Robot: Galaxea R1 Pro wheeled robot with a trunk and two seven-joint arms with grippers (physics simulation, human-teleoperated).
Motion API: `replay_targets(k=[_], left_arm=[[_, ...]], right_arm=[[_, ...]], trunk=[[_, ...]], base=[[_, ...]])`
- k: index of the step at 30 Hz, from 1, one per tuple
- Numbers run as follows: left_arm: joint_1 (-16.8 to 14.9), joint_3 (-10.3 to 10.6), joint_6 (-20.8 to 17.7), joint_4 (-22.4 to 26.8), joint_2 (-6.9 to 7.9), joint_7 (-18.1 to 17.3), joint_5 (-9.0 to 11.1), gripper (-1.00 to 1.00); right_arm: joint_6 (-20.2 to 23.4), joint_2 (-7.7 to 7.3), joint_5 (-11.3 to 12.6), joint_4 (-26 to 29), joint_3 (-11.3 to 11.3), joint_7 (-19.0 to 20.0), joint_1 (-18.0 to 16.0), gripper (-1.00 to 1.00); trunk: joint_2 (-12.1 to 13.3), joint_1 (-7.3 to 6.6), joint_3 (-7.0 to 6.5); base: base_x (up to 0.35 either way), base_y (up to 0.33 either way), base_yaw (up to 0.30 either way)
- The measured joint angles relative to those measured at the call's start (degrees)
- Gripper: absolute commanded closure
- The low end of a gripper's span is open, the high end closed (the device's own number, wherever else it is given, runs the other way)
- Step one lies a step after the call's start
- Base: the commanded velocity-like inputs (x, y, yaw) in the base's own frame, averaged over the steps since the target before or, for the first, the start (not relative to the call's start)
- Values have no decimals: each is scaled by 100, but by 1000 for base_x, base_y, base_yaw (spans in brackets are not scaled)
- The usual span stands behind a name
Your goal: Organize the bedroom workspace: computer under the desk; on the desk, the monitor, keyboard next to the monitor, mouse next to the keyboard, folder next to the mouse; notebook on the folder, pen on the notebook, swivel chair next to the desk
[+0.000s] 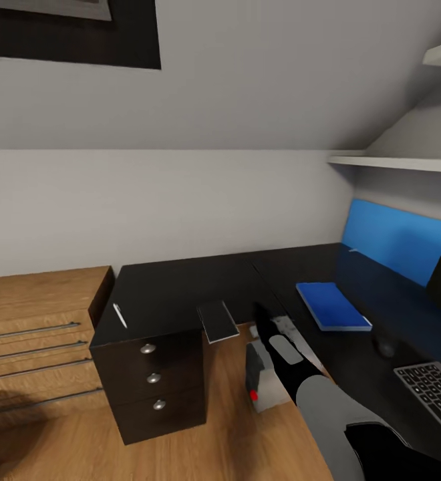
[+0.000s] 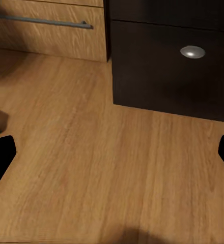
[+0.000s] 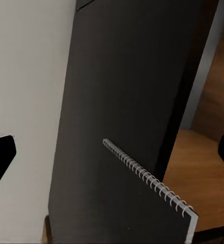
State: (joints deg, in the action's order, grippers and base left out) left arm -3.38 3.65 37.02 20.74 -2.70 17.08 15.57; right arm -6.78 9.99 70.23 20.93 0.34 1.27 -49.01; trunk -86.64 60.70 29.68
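The right gripper (image 1: 260, 319), jaws spread and empty, reaches near the notebook (image 1: 218, 321) overhanging the black drawer unit (image 1: 155, 374), with the pen (image 1: 119, 315) farther along. On the desk (image 1: 354, 354), the folder (image 1: 332, 305) lies beside the keyboard (image 1: 433, 389). The left gripper (image 2: 112, 152) gapes above the wood floor (image 2: 91, 173).

A pale grey wall (image 1: 180, 200) runs under a sloped ceiling (image 1: 260, 73) with a dark-framed skylight (image 1: 73, 33) at the upper left. White shelves (image 1: 394, 162) sit at the right. A light-wood cabinet (image 1: 33, 327) with long metal handles stands beside a black drawer unit (image 1: 155, 381) with round silver knobs, on a wood plank floor (image 1: 200, 441)
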Motion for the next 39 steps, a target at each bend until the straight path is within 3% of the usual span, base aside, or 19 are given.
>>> replay_targets(k=[4,7,10,11,12,17,19,20,23,24,31,39], left_arm=[[-1,-33,-20,161,-11,-8,10,-100],[-1,-57,-278,796,-15,-15,24,-100],[-1,-65,-1113,1514,-14,-7,12,-100],[-1,-66,-1665,1867,-12,-3,2,-100],[-1,-69,-1955,2058,-10,-2,8,-100],[-2,-68,-3130,2999,-2,0,138,-100],[-2,-69,-3659,3514,1,-4,299,-100],[-4,-94,-4340,4109,3,-7,507,-100],[-2,-139,-5031,4694,4,-10,687,-100],[-3,-181,-5517,5117,4,-15,908,-100],[1,-203,-5947,5926,12,-18,1439,-100],[-1,-206,-6050,5430,30,-2,1459,-100]], right_arm=[[159,0,3,-1,-2,-32,0,-100],[222,-1,7,-1,-6,-53,0,-100],[239,-1,11,4,-14,-59,1,-100],[244,-1,15,5,-16,-61,1,-100],[244,-1,17,6,-18,-61,1,-100],[237,-1,26,12,-24,-63,1,-100],[233,-1,29,18,-26,-63,1,-100],[230,-1,30,28,-30,-63,1,-100],[232,-1,32,40,-36,-60,1,-100],[234,-1,33,48,-41,-49,1,-100],[251,-1,31,52,-41,91,1,-100],[240,-1,28,49,-43,181,2,-100]], trunk=[[-160,88,55],[-281,154,105],[-401,220,158],[-441,242,175],[-481,264,193],[-682,374,283],[-762,417,318],[-802,439,335],[-922,505,390],[-963,527,408],[-1243,681,534],[-1564,857,678]], base=[[0,0,183],[0,0,65],[0,0,27],[0,0,14],[0,0,11],[0,0,6],[0,0,1],[0,0,0],[0,0,0],[0,0,0],[0,0,0],[0,0,0]])
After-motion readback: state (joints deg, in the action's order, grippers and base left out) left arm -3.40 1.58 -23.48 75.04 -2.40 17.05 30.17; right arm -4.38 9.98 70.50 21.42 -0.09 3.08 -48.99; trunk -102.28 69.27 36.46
